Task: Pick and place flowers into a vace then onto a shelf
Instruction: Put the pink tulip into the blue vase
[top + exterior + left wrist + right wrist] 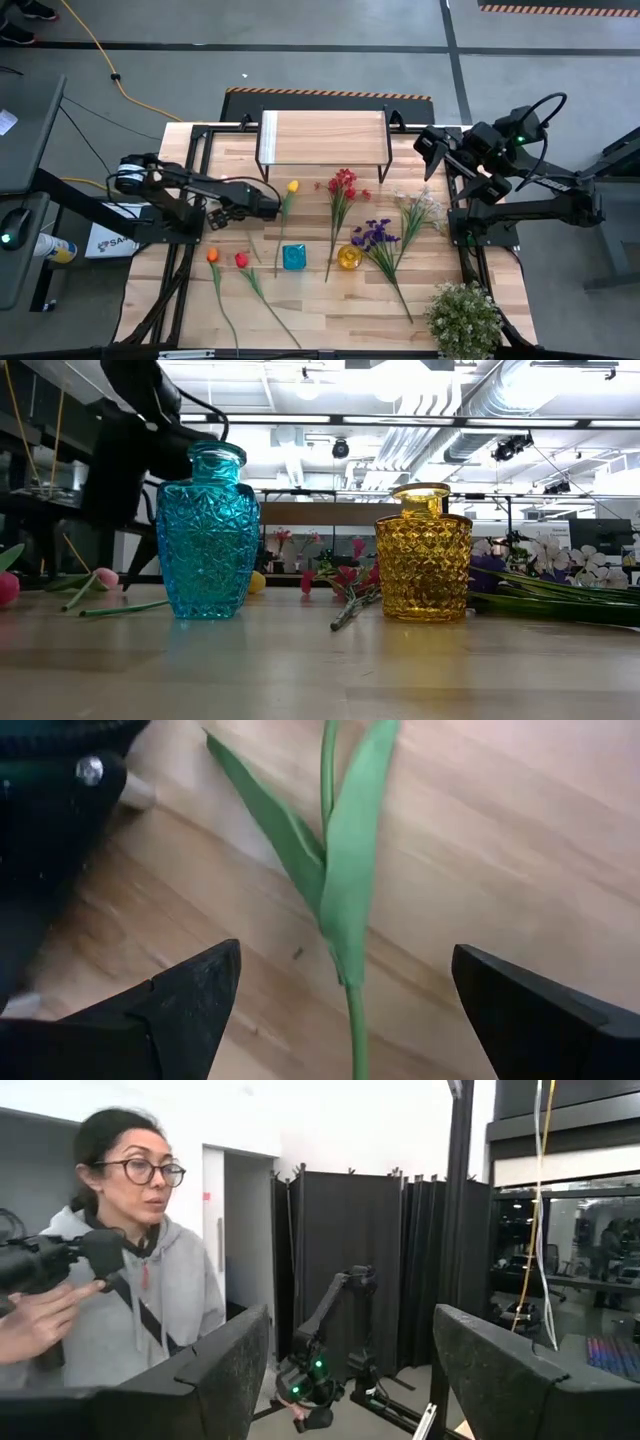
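Observation:
My left gripper [272, 206] [345, 952] is open and low over the table. Its fingers stand on either side of the pink tulip's green stem and leaves [340, 870] without touching them. That tulip [292, 186] lies flat on the wood in front of the shelf [323, 137]. Orange [212, 256] and red [241, 260] tulips lie near the left edge. Red [343, 185], purple [375, 236] and white [420, 206] sprays lie to the right. A blue vase [294, 257] [208, 535] and a yellow vase [349, 257] [423, 555] stand upright. My right gripper [430, 148] [350, 1315] is open and raised at the far right.
A bushy pale-green potted plant [465, 318] stands at the near right corner. The shelf stands at the table's far edge, its plank top bare. A person [130, 1270] holding a dark device shows in the room beyond, in the right wrist view.

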